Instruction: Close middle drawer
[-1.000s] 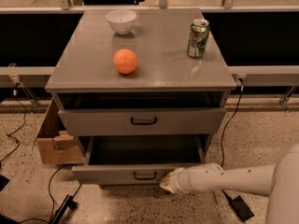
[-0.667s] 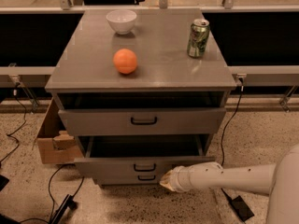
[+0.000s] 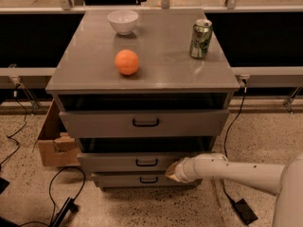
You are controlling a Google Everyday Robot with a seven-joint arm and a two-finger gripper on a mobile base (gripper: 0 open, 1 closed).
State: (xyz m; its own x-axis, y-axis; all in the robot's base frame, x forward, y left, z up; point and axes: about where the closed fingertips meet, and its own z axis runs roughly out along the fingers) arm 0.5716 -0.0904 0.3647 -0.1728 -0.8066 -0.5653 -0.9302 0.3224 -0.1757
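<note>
Containers first: the white bowl [image 3: 123, 21] sits at 11 o'clock on the cabinet top [image 3: 161, 72], and its inside just looks plain white. The green soda can [image 3: 200, 38] stands upright at 2 o'clock, and the orange [image 3: 127, 62] is loose near the middle, well apart from both. A cardboard box [image 3: 53, 144] sits on the floor at 9 o'clock from the cabinet; can't see what's in it.

The top drawer [image 3: 104, 123] is ajar with a dark gap above it. The middle drawer [image 3: 118, 162] is right below and sticks out only a little, its inside all shadow. The gripper [image 3: 172, 171] is at 3 o'clock on that drawer front, right up against it, at 5 o'clock in the frame. It's clenched.

A second ago that drawer was pulled way out with its grey box showing. Now it's mostly in, and the gripper went in with it.
</note>
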